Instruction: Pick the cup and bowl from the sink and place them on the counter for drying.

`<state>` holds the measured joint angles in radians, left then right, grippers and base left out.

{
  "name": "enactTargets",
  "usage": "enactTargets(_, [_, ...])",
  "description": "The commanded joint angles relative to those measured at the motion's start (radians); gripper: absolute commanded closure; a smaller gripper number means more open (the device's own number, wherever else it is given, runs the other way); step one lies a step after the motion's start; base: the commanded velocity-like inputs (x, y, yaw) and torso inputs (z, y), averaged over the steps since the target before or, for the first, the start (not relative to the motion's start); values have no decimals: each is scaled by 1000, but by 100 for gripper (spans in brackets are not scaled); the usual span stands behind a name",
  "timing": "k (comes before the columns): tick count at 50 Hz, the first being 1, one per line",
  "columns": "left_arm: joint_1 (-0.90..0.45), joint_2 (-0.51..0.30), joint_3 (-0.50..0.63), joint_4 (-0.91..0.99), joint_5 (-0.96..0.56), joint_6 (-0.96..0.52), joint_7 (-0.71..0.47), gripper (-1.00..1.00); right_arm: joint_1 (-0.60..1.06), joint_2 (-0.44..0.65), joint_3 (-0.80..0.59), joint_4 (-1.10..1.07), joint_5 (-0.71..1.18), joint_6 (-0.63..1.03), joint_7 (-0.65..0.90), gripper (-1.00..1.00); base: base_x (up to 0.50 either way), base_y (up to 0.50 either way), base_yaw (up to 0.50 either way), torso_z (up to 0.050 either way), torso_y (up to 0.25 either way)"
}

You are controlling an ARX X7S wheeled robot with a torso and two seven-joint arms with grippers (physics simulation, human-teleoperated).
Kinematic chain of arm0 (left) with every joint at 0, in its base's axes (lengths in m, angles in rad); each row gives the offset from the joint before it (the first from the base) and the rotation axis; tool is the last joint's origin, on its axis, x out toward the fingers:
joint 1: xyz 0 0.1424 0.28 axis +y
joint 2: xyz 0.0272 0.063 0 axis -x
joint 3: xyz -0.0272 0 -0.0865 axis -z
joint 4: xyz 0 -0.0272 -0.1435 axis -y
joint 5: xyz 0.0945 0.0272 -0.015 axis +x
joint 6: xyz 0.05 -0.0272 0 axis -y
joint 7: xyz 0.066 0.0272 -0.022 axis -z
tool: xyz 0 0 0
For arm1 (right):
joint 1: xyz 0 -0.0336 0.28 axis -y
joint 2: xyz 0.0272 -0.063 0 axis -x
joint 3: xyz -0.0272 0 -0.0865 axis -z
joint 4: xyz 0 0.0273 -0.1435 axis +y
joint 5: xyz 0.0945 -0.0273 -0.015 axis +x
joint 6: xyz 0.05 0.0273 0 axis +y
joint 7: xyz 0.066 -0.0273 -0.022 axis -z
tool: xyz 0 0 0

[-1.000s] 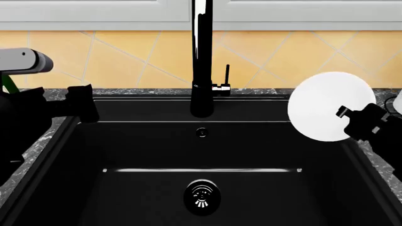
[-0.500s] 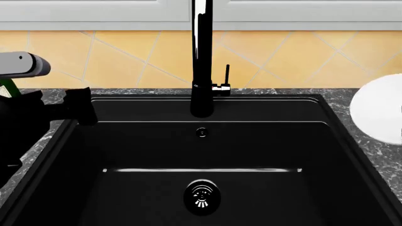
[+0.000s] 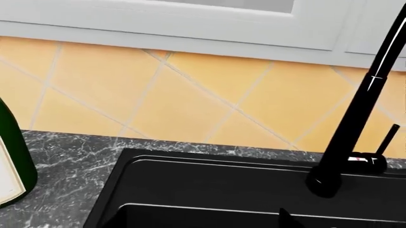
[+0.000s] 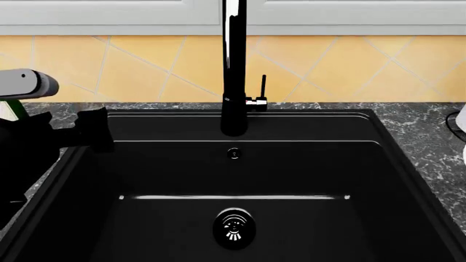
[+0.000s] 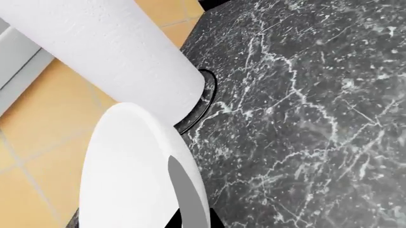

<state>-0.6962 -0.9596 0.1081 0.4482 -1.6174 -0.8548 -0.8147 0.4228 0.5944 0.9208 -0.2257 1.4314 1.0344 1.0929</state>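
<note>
The black sink (image 4: 240, 164) fills the head view, with nothing in the basin. The cup is out of view. In the right wrist view my right gripper (image 5: 190, 221) is shut on the rim of the white bowl (image 5: 133, 175) and holds it on edge, above the marble counter (image 5: 304, 114) and close to the paper towel roll. In the head view only a white sliver shows at the right edge. My left gripper (image 4: 95, 128) hangs over the sink's left rim, open and empty. Two fingertips show in the left wrist view.
A tall black faucet (image 4: 233, 71) stands behind the sink, and a round drain (image 4: 234, 228) sits in its floor. A white paper towel roll (image 5: 108, 52) stands on a black base (image 5: 201, 102) on the right counter. A green bottle (image 3: 13, 161) stands on the left counter.
My right gripper has carried the bowl to the right, from the sink's right rim out of the head view and over the counter. The left arm has hardly moved.
</note>
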Motion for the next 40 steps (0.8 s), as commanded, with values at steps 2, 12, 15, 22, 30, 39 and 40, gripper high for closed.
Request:
enactTargets(2, [68,-1,-26,34,5,32,-5,-100,-17,2,45,93,-73,-64,-68,100,0,0,0,0,0])
enactTargets(12, [59,-9,-26,35,-3,27,-3,-100,16,-2,-24,229,-163,-124,-168,100,0,0,0,0,2])
enactTargets(15, [73,-14,-33,38,-1,32,-1,-100,17,-4,-41,274,-195,-146,-202,100,0,0,0,0,0])
enactTargets(22, [78,-10,-32,44,-1,35,-5,-100,16,-16,-84,368,-269,-203,-270,100,0,0,0,0,0])
enactTargets(30, [75,-16,-35,43,-6,35,-10,-100,-3,-18,-92,368,-296,-222,-279,100,0,0,0,0,0])
enactTargets(39, [77,-18,-29,41,-3,31,-7,-100,0,-8,-111,336,-310,-219,-260,-100,0,0,0,0,0])
enactTargets(40, [74,-18,-28,41,-5,30,-9,-100,3,-7,-114,334,-311,-218,-259,-100,0,0,0,0,0])
